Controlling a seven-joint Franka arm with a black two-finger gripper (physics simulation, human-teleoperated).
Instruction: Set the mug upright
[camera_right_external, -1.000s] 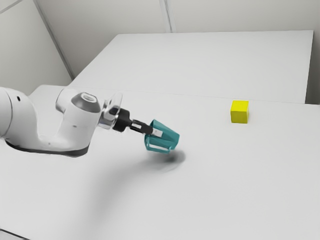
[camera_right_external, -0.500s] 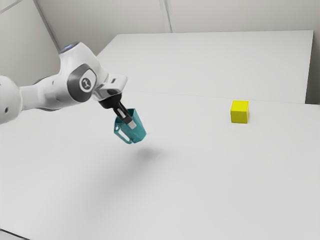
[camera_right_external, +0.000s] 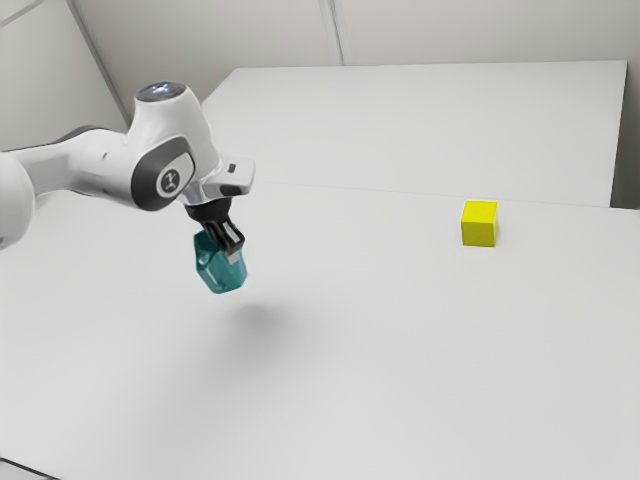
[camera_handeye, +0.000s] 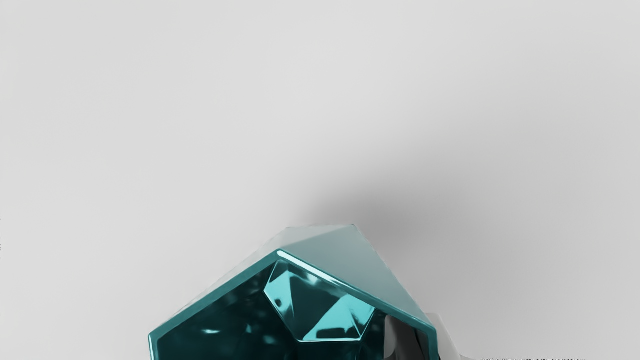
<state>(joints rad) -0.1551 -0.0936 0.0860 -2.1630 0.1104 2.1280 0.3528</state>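
While pinching the mug (camera_right_external: 220, 274) by its wall, with one finger (camera_handeye: 395, 340) inside and the other outside, holds it at the tips of the gripper (camera_right_external: 229, 251), with the table (camera_right_external: 420, 360) farther below the gripper. Has the mug leaning, long axis roughly along the fingers, mouth toward the gripper, base away. Likely needs that axis brought vertical, then lowering base-first.

Glossy, smooth teal mug (camera_handeye: 320, 310) over a matt, smooth tabletop (camera_handeye: 150, 125)

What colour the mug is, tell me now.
The mug is teal, seen best in the wrist view.
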